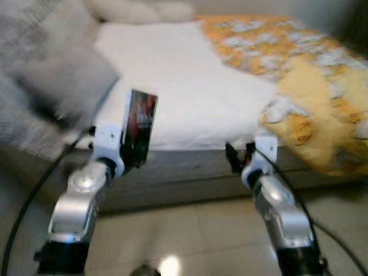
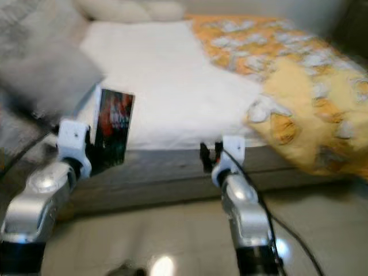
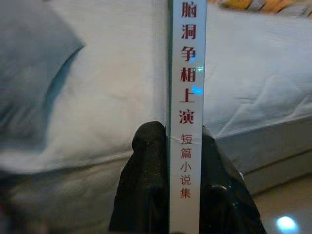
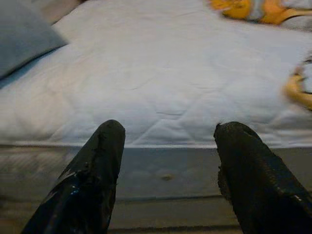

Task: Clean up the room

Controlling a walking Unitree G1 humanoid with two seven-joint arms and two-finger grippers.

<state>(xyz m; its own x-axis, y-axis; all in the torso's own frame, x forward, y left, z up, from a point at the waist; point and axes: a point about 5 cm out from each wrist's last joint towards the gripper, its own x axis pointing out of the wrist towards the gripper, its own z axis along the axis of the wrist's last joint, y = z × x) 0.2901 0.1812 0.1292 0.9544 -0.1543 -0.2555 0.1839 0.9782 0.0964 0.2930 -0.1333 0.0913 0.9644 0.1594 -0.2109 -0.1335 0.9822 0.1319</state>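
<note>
Head views blurred. Left hand (image 1: 129,150) clamped on a book (image 1: 140,127), both fingers (image 3: 146,185) pressed against the covers near the lower end of the spine. Book held upright, dark cover with red patches, white spine with red and dark printed characters, readable in the left wrist view. Book sits above the near edge of the bed (image 1: 190,92), toward its left side, clear of the mattress as far as can be told.

Right hand (image 1: 238,156) empty, fingers (image 4: 92,175) spread apart, raised just in front of the bed's near edge, pointing at the mattress side. Nothing between the fingers except the white sheet (image 4: 170,83) and the grey mattress side beyond.

Bed covered with a white quilted sheet. Grey pillow (image 1: 63,86) on the left part of the bed, near the book. Cream pillows (image 1: 141,10) at the far end. Yellow-orange patterned blanket (image 1: 310,98) bunched on the right side, hanging over the near right corner.

Glossy light tile floor (image 1: 190,236) under both arms, with a bright lamp reflection near the bottom. Black cables trailing from both silver forearms.
</note>
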